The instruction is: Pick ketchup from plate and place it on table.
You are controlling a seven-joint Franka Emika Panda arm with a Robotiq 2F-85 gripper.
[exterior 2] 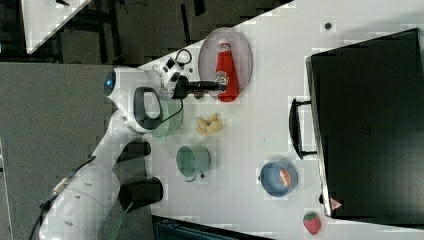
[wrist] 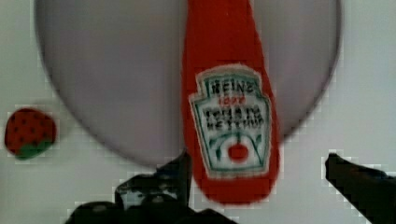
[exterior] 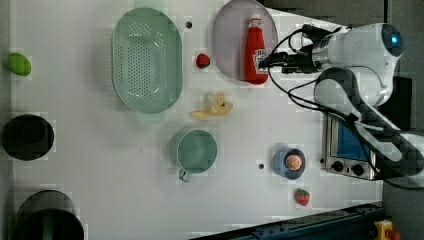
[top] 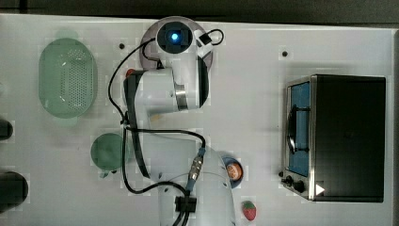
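A robot arm's gripper (wrist: 254, 175), jaws spread wide and holding nothing, hangs over the base end of a ketchup bottle (exterior: 255, 50) lying flat on a pale plate (exterior: 229, 40) near the far edge of the white table (exterior: 100, 165) in the left view, a strawberry (exterior: 202, 61) just beside the plate.

Surface: white table (exterior: 100, 200)
Landmark: green colander (exterior: 146, 60)
Plate (exterior: 230, 45): beside the colander, on the left view's right
Strawberry (exterior: 202, 60): between colander and plate
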